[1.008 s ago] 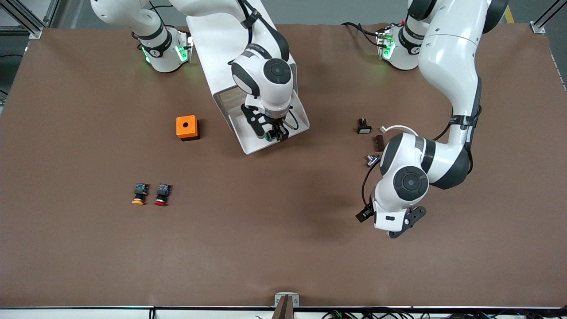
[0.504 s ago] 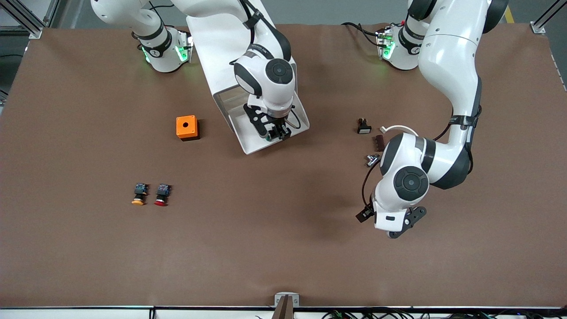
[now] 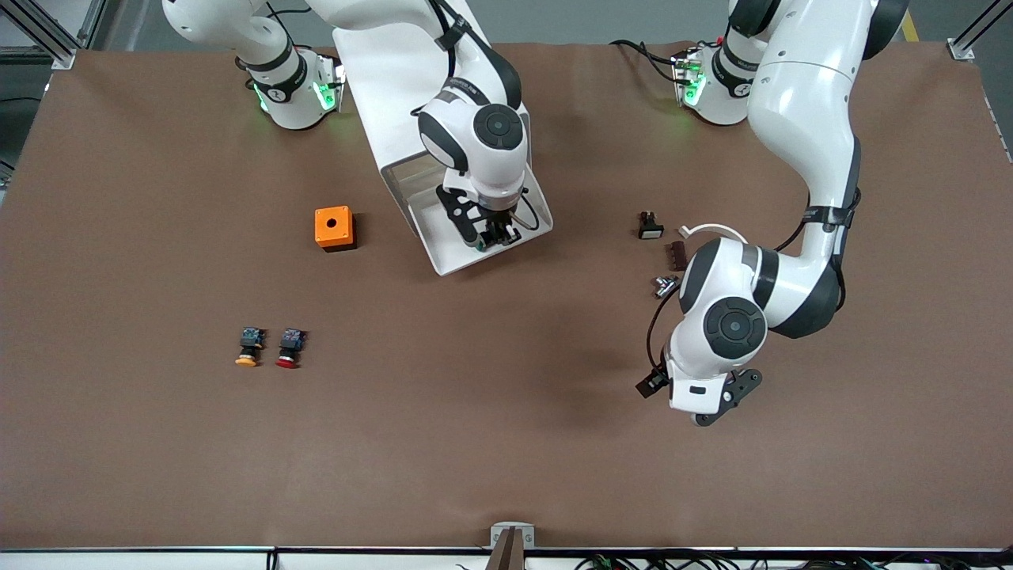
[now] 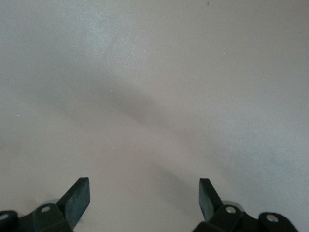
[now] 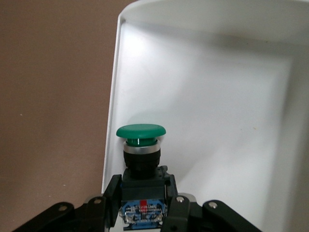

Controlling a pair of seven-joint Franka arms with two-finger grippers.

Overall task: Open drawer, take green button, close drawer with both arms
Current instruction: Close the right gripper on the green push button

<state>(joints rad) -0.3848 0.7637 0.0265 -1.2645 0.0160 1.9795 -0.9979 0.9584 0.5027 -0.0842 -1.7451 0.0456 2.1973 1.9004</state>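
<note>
Two arms in view: right gripper [image 3: 492,237] reaches down into pulled-out drawer [image 3: 443,253], clenched on green button [image 5: 140,145]. Left gripper [image 4: 144,203] waits over bare table [image 3: 506,412], fingers spread.

hidden: cabinet [image 3: 380,87] mostly under right arm | button [image 5: 141,150] base covered by fingers [image 5: 113,191]

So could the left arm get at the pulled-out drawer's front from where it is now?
Probably yes: the left gripper, open, hangs over bare table, and nothing stands between it and the drawer.
</note>
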